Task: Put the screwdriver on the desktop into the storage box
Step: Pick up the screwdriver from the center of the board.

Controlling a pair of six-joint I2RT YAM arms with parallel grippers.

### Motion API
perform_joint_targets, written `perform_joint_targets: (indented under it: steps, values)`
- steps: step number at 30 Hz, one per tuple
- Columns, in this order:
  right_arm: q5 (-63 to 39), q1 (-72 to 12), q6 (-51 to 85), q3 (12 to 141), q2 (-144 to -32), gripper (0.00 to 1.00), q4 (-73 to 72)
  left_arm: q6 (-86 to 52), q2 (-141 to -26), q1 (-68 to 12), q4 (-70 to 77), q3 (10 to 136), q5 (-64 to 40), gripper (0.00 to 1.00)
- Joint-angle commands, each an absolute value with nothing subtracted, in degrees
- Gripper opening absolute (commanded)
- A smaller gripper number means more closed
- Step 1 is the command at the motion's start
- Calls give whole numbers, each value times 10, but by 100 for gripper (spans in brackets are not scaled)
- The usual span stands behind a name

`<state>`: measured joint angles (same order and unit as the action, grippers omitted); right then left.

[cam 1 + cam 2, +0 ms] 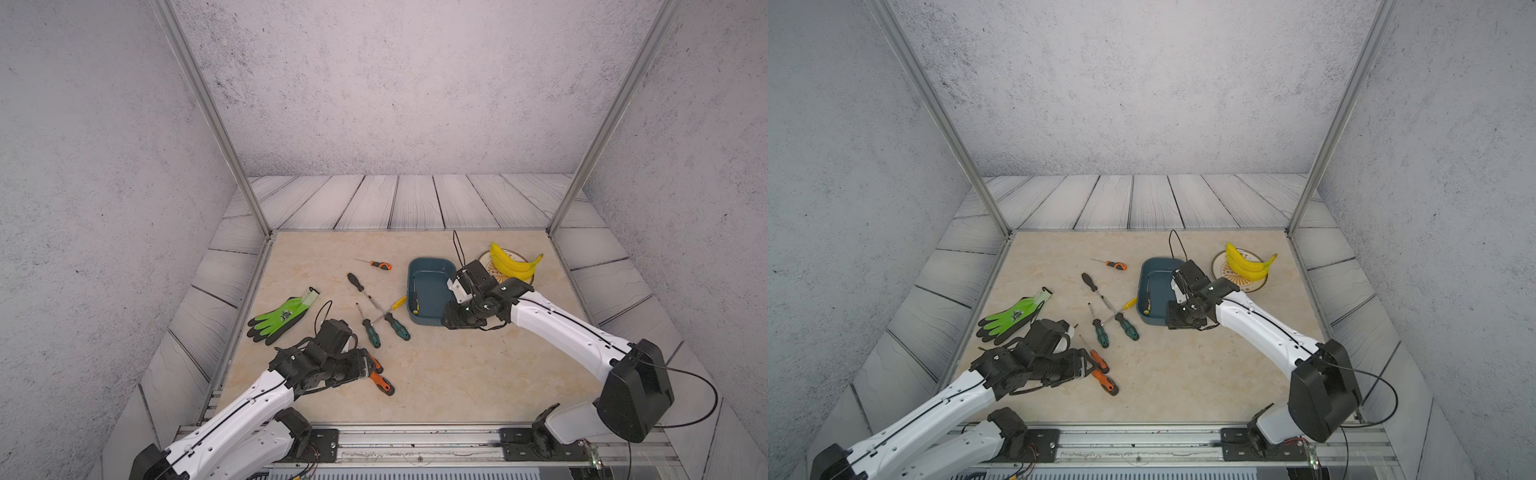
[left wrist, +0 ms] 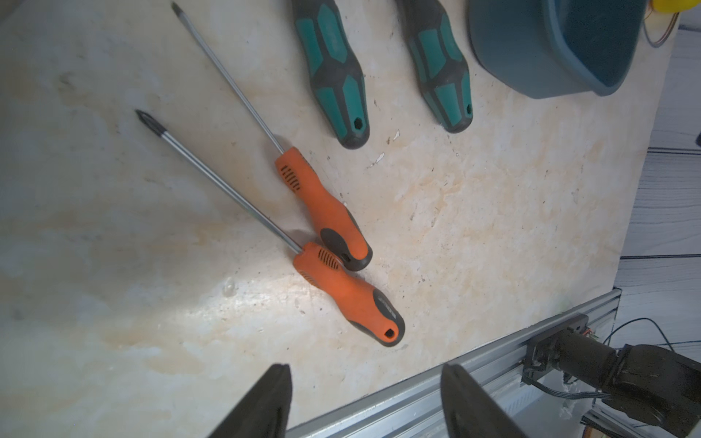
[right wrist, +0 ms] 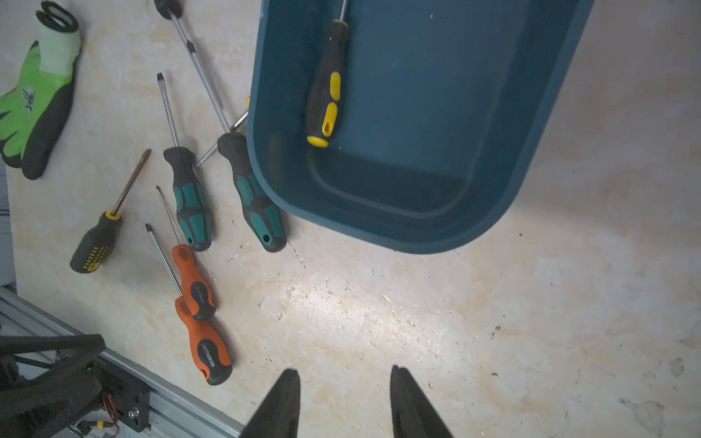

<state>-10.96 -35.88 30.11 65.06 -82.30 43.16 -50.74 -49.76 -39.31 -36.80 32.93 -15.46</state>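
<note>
Screwdriver (image 3: 325, 87) in storage box (image 3: 436, 113), tip cropped

The storage box (image 1: 1148, 321) holds one black-and-yellow screwdriver (image 1: 1146, 301). A green-handled screwdriver (image 1: 1128, 327) lies on the surface (image 1: 1183, 374) just beside the box's near corner.

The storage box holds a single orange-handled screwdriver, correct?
No: the single screwdriver in the storage box has a black and yellow handle, not orange, as the right wrist view shows.
</note>
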Motion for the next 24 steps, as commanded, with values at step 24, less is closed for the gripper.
perform_joint_targets:
  steps: [24]
  values:
    - [-93,-430,322,589,-842,44,366,-569,-632,-478,-330,353,-91,66]
